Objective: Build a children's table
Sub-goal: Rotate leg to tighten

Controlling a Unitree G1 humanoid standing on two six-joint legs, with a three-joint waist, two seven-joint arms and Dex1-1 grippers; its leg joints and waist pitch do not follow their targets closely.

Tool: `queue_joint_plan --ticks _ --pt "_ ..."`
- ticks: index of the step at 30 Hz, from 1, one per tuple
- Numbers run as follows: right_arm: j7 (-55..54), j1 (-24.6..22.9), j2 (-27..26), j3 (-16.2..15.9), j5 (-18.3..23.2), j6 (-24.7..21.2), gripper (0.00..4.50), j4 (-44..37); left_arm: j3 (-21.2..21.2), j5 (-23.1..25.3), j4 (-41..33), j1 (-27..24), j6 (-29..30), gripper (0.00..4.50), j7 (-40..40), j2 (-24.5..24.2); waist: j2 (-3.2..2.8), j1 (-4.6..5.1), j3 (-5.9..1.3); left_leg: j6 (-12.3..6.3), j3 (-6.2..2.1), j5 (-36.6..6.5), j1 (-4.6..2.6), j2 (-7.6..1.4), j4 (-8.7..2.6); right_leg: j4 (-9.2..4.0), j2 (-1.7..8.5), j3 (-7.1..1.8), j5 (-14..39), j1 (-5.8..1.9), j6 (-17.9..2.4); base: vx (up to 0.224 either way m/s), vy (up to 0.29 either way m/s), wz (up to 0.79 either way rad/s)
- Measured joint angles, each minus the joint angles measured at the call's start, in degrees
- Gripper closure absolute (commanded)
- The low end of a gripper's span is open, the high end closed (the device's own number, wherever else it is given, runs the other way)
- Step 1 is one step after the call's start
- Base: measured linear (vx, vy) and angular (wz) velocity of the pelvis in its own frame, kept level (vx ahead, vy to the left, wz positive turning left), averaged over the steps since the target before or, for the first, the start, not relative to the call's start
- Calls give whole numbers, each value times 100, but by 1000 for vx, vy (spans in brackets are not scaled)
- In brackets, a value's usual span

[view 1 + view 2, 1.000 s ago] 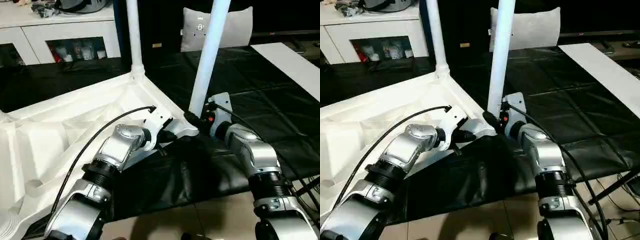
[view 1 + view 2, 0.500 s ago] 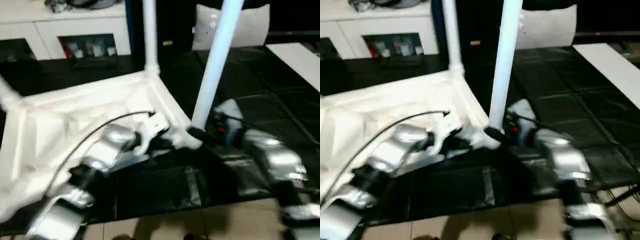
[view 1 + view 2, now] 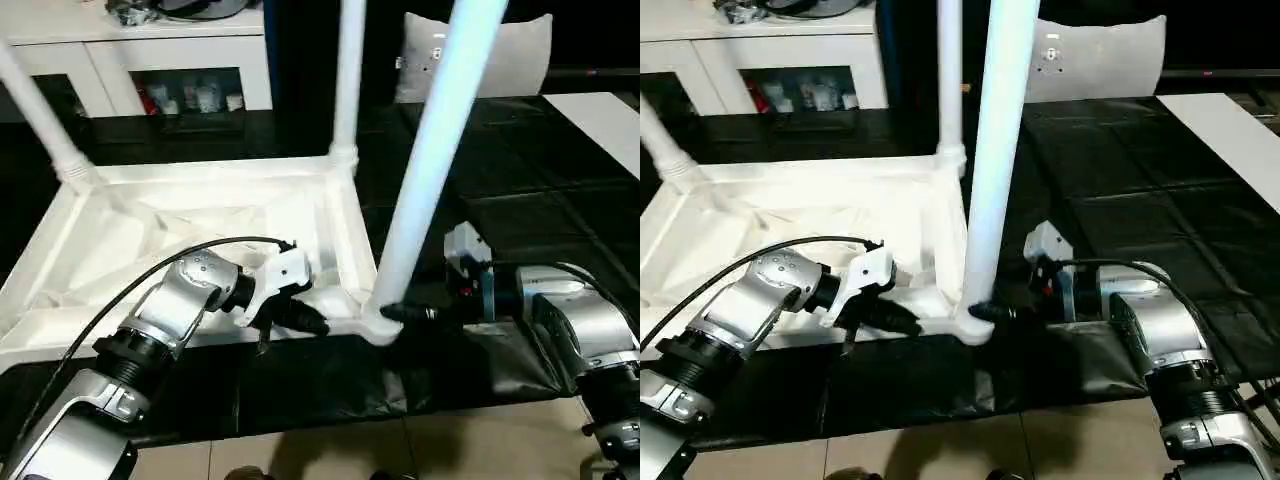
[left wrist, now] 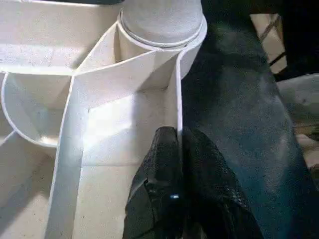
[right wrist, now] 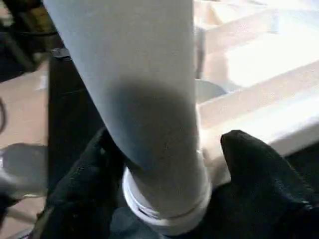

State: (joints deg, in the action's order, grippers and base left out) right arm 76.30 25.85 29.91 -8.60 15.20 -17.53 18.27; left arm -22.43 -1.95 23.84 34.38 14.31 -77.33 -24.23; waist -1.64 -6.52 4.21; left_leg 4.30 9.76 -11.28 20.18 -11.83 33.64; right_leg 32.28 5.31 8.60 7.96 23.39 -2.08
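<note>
From the head camera you see the table top (image 3: 150, 240) lying upside down on the black mat (image 3: 560, 200), its ribbed underside up, with legs standing at the far-left corner (image 3: 40, 110), the far-right corner (image 3: 348, 80) and the near-right corner (image 3: 435, 160). Your left gripper (image 3: 300, 318) sits on the near rim just left of that near-right socket; your right gripper (image 3: 400, 314) reaches in from the right at the foot of the near leg.

In the left wrist view, the two black fingers (image 4: 164, 189) are pinched together on the thin upright rim wall (image 4: 177, 94), one each side, close to the socket (image 4: 162, 25).

In the right wrist view, the fingers (image 5: 259, 174) straddle the leg base (image 5: 164, 199) with its collar just above the socket; they are not yet closed on it.

Watch that leg: it leans, so before it seats fully it may tip out. Pushing sideways could also slide the top or pull the rim from your left grip.
</note>
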Motion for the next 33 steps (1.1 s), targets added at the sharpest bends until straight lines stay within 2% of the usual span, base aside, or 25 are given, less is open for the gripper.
queue_joint_plan --ticks 11,16,19,20,25,27,28,31,32,33 --pt "231 12 -42 -87 45 -40 240 110 -4 -11 34 0 -45 450 -69 46 4 -17 -2 -1 0 1 0 0 5 4 1 -1 0 0 0 0 0 0" --pt "128 -33 -185 -15 103 -119 248 162 71 -48 74 3 213 450 -32 93 5 -2 -4 10 1 -4 -11 -1 10 13 0 -2 2 -7 4 0 0 0" --pt "-482 -134 -425 153 60 -327 250 54 237 -47 92 5 622 450 365 242 5 14 -4 26 1 -3 -15 -2 19 27 1 -4 2 -20 4 0 0 0" --pt "-900 -116 -611 226 -36 -376 250 60 344 -20 139 12 776 450 632 334 5 31 -4 38 1 -2 -19 -2 21 32 1 -4 3 -28 5 0 0 0" --pt "-2835 118 -1386 536 -423 -746 253 115 652 63 185 122 1447 450 1735 789 8 336 -5 50 -6 5 -22 -2 31 3 0 15 2 -29 7 0 0 0" --pt "-3538 190 -1664 716 -508 -953 254 115 798 87 196 140 1711 450 2225 1093 7 403 -5 49 -6 5 -20 -2 32 -16 0 18 2 -34 7 0 0 0" --pt "-4076 311 -1877 892 -582 -1016 254 238 923 166 282 210 1847 450 2686 1417 7 428 -5 46 -7 7 -21 0 37 -26 0 18 2 -36 7 0 0 0" --pt "-4697 480 -2036 1099 -640 -975 254 450 1008 191 401 324 1973 450 3354 1851 8 461 -5 37 -9 6 -9 1 44 -42 0 17 1 -30 8 0 0 0" --pt "-4724 489 -2033 1108 -644 -929 198 481 1019 187 402 324 1982 450 3431 1902 8 464 -5 34 -9 3 -7 1 44 -43 0 17 0 -30 9 0 0 0" --pt "-4747 500 -2022 1117 -677 -863 198 515 1025 184 401 324 1991 450 3537 1983 8 458 -5 31 -9 1 -10 1 40 -43 0 17 0 -29 10 0 0 0"
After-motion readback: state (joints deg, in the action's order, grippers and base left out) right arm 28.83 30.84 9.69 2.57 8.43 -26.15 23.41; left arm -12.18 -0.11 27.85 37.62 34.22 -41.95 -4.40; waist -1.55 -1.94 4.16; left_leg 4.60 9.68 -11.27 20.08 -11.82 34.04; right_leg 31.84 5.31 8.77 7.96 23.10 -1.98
